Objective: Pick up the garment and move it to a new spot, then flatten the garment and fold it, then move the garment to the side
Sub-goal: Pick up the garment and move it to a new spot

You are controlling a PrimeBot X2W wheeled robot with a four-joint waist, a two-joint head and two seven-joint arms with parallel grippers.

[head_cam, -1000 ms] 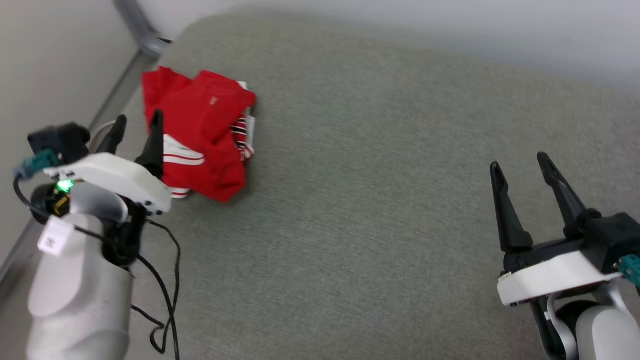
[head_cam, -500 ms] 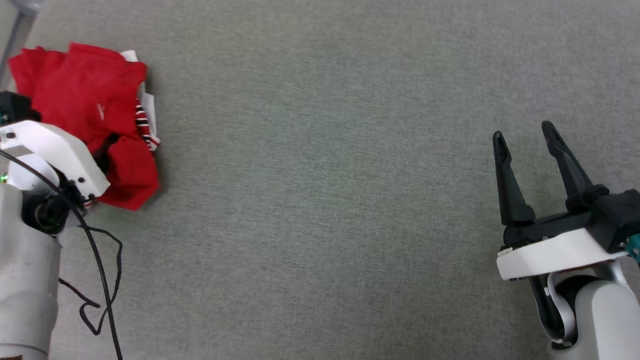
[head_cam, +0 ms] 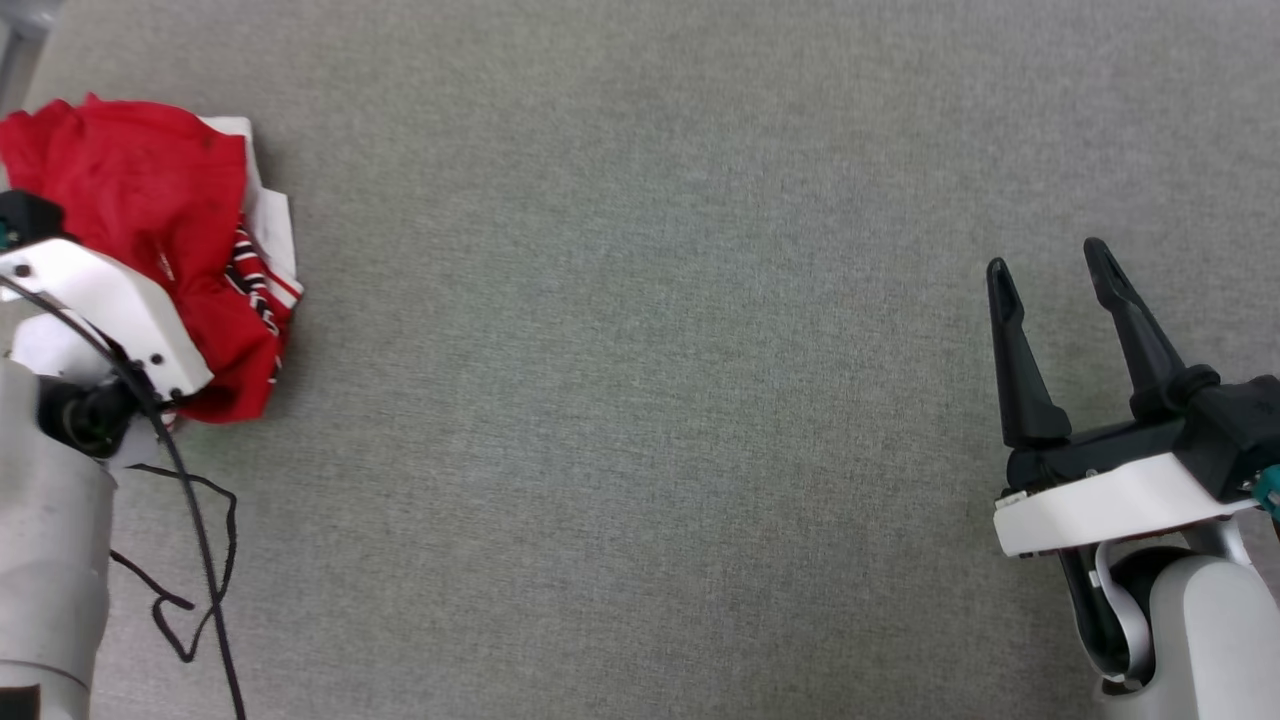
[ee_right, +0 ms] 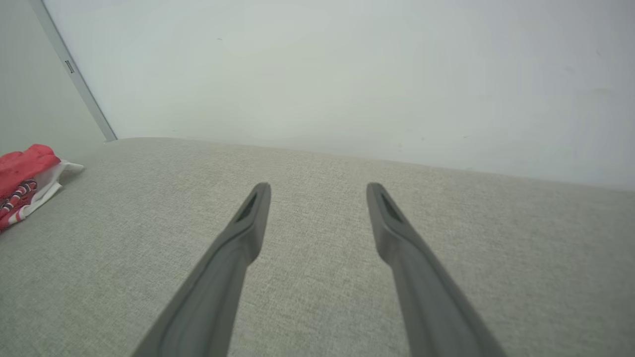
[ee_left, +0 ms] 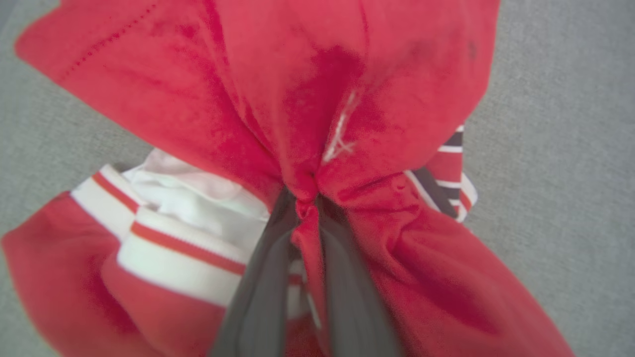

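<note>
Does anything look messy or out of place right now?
The red jersey is crumpled in a heap on the far left, a fold pinched in the left gripper. A loose black cable dangles from that arm.

At the left edge of the frame, the robot's pale left arm rises to a white wrist housing, tilted down and away. From the wrist camera, the left gripper has its two dark fingers pinched tight on a fold of the garment. At lower right, the right gripper points up the frame, its fingers spread well apart.
</note>
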